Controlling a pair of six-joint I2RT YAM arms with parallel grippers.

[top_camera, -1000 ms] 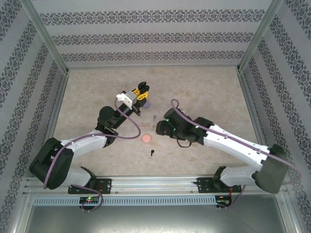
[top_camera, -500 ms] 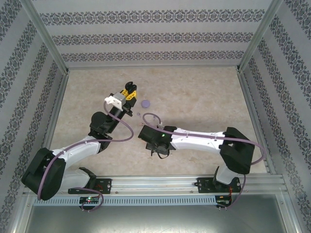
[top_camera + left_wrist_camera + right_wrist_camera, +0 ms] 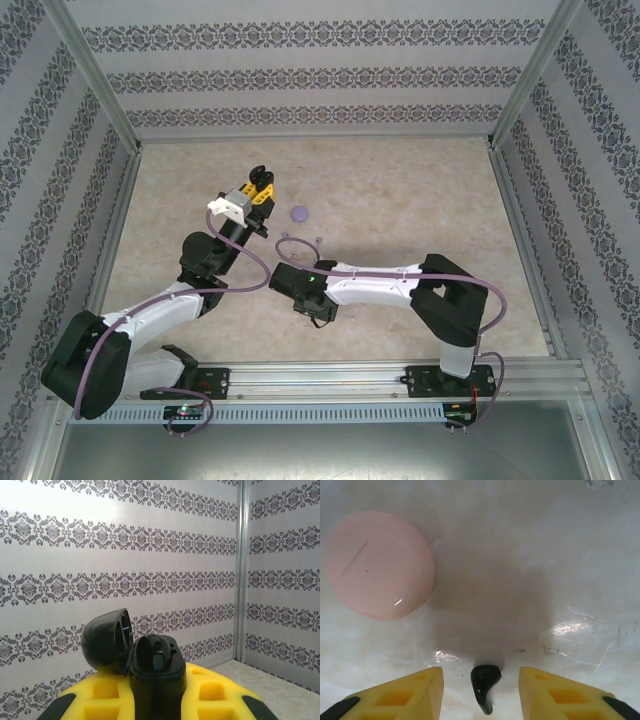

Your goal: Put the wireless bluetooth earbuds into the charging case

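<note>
Black earbud [image 3: 485, 684] sits within released right end effector [image 3: 480, 674]; left end effector [image 3: 159, 700] grips open black case [image 3: 154, 661].

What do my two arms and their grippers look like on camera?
The left arm and right arm have white links and black joints, each trailed by a lilac cable. The left gripper and right gripper have yellow hollow-celled fingers with black bases. A white block sits behind the left gripper; a green light glows near the right wrist.

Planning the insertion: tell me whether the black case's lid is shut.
No, the black case in the left claw has its lid swung open.
</note>
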